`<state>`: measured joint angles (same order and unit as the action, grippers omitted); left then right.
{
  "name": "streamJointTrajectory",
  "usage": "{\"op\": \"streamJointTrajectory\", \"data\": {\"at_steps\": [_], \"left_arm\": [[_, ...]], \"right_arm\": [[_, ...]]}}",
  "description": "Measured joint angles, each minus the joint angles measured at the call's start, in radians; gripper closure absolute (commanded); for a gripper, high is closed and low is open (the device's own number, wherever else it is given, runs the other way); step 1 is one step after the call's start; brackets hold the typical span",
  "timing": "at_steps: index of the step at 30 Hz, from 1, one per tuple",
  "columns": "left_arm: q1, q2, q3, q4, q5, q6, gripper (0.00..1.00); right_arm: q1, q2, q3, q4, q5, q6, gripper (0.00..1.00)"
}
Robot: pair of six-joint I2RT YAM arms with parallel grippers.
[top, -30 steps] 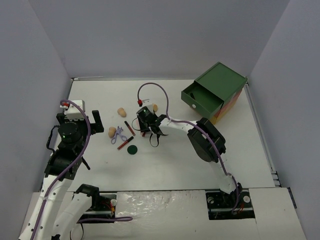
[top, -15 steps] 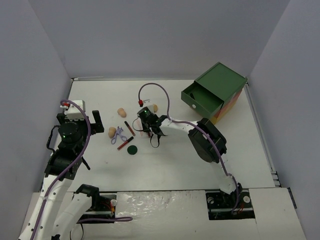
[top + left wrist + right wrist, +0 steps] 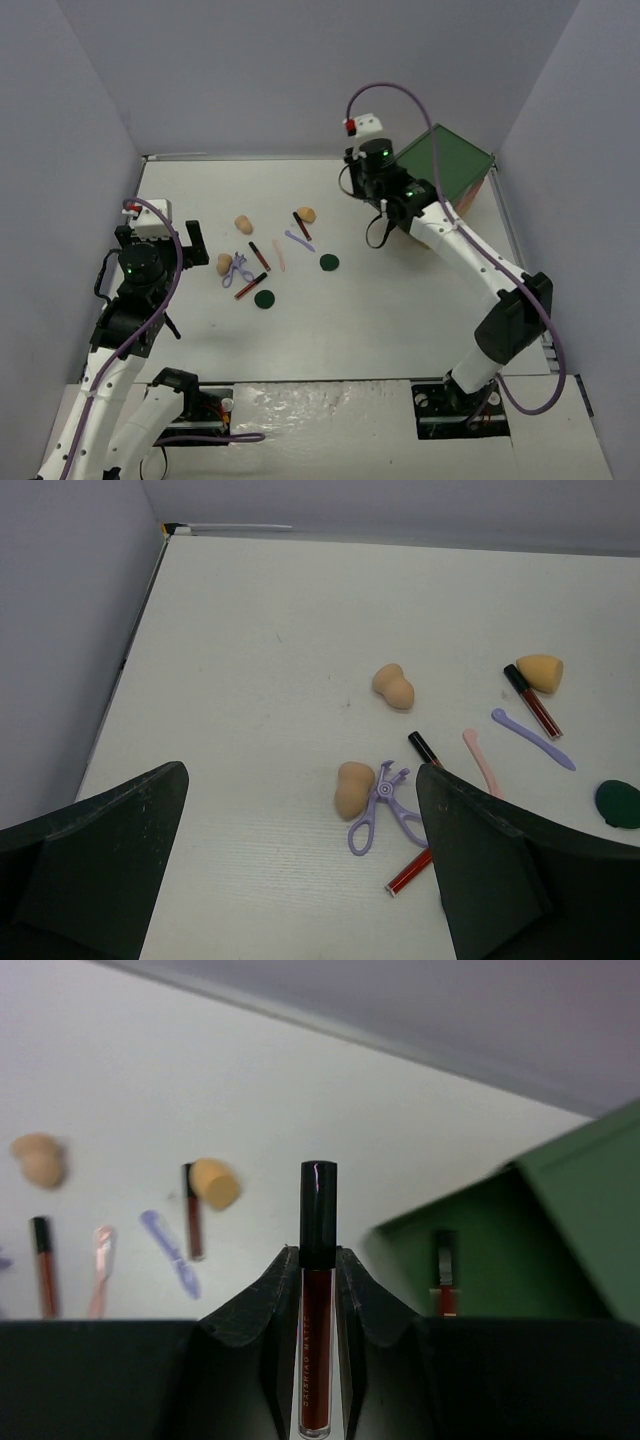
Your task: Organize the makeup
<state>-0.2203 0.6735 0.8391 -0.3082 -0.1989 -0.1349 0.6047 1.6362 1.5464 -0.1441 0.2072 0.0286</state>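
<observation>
Right pincer [image 3: 318, 1265]: closed narrowly on the held stick [image 3: 317, 1360], a dark red tube with a black cap. It stands upright between the two jaws, with the cap clear above the fingertips.
Right pincer's place: raised over the far right of the table [image 3: 200, 190], just beside the green drawer chest [image 3: 455, 160].
Drawer chest: the right wrist view shows a green compartment with another dark red stick [image 3: 443, 1285] lying in it, blurred.
Left pincer [image 3: 300, 780]: spread wide, holding nothing and touching nothing — it hangs over the near left of the table.
Sponges: three, tan and egg-shaped. The far sponge [image 3: 393, 685] lies alone, the near sponge [image 3: 353, 788] touches the lilac scissor-like tool [image 3: 382, 810], and the right sponge [image 3: 541, 671] lies just beside a red-and-black stick [image 3: 531, 700].
Loose sticks: the lilac stick [image 3: 532, 738] and the pink stick [image 3: 483, 762] lie near each other but apart. A black-capped stick [image 3: 423, 747] and a red stick [image 3: 408, 872] lie by the scissor-like tool, both partly hidden behind a finger.
Discs: two, dark green — the near disc [image 3: 264, 298] and the right disc [image 3: 328, 262], lying apart on the table.
</observation>
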Motion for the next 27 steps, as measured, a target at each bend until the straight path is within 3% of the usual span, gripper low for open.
{"op": "streamJointTrajectory", "data": {"at_steps": [4, 7, 12, 17, 23, 27], "left_arm": [[0.000, 0.001, 0.000, -0.001, 0.000, 0.000, 0.03], [0.000, 0.005, 0.000, -0.001, 0.000, 0.000, 0.03], [0.000, 0.013, 0.000, -0.001, 0.000, 0.000, 0.03], [0.000, 0.020, 0.000, -0.002, 0.001, 0.000, 0.03], [0.005, 0.026, 0.000, -0.002, 0.006, 0.000, 0.03], [0.006, 0.030, 0.000, -0.002, 0.011, 0.000, 0.03]], "right_arm": [[-0.147, -0.078, -0.001, -0.026, -0.011, -0.103, 0.99], [-0.209, -0.082, -0.013, -0.042, -0.018, -0.152, 0.91], [-0.256, -0.066, -0.040, -0.079, -0.050, -0.192, 0.53], [-0.258, -0.048, -0.039, -0.091, -0.089, -0.197, 0.24], [-0.206, -0.019, 0.011, -0.094, -0.130, -0.149, 0.21], [-0.101, 0.021, 0.033, -0.055, -0.126, -0.095, 0.26]]}}
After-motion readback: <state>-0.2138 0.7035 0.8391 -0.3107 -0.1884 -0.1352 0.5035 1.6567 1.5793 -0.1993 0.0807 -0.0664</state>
